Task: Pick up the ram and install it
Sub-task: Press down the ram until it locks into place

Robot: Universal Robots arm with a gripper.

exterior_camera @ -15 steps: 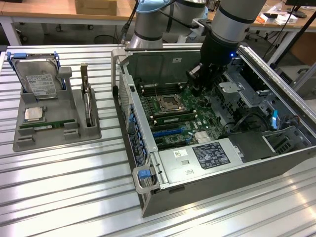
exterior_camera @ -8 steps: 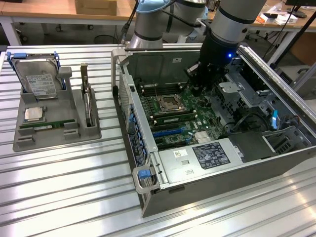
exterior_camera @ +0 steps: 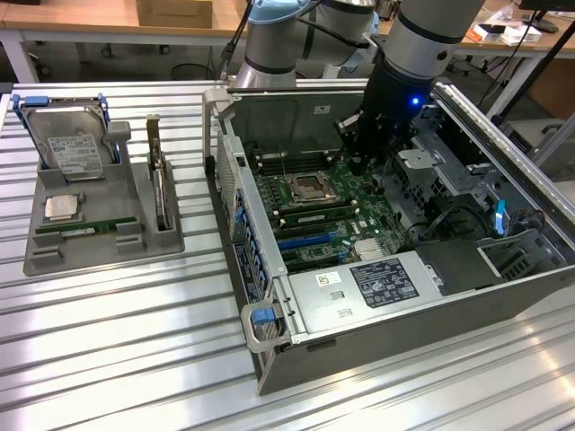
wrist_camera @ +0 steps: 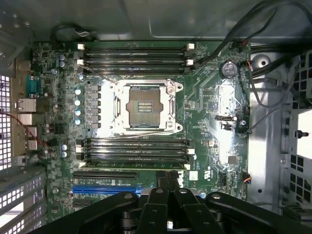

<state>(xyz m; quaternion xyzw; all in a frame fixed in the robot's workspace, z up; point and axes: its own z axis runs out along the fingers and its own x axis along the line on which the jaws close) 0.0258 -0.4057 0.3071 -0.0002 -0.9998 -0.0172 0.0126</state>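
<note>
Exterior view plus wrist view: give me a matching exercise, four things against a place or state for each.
Things:
1. ram
2. end effector
3. hard drive
4. processor socket

Places or states:
A. empty, on the motherboard
B. lying low in the grey tray
C. shut, over the motherboard
D. propped up at the tray's far end

Pairs: 1-B, 2-C, 3-D, 4-A.

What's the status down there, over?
Gripper shut, nothing held, above large green motherboard inside open computer case. Long thin green ram stick lies in grey plastic tray outside case. Nothing in the way.
</note>
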